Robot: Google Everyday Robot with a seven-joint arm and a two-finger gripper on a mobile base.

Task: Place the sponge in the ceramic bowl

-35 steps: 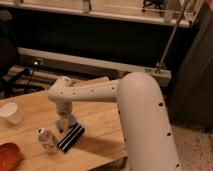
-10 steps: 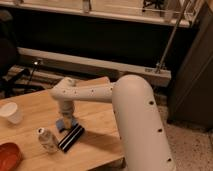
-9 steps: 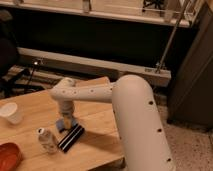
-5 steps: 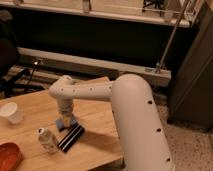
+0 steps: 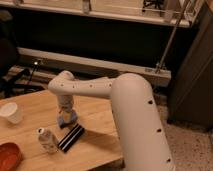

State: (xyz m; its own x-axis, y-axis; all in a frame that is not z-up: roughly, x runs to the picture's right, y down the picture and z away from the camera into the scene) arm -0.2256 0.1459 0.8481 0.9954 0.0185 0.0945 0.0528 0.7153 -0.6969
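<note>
The light-blue sponge (image 5: pixel 66 120) lies on the wooden table (image 5: pixel 100 122), near its middle. My gripper (image 5: pixel 66 114) points straight down onto the sponge and covers its upper part. The white arm reaches in from the right and bends over it. The red-orange ceramic bowl (image 5: pixel 9 156) sits at the table's front left corner, well to the left of and nearer than the gripper, and is partly cut off by the frame edge.
A black block with white stripes (image 5: pixel 71 138) lies just in front of the sponge. A small pale can (image 5: pixel 46 140) stands upright to the block's left. A white paper cup (image 5: pixel 11 112) stands at the left. The table's right edge is under the arm.
The arm has shifted slightly to the left and the gripper has stayed down over the sponge. The sponge, block, can, cup and bowl have not moved.
</note>
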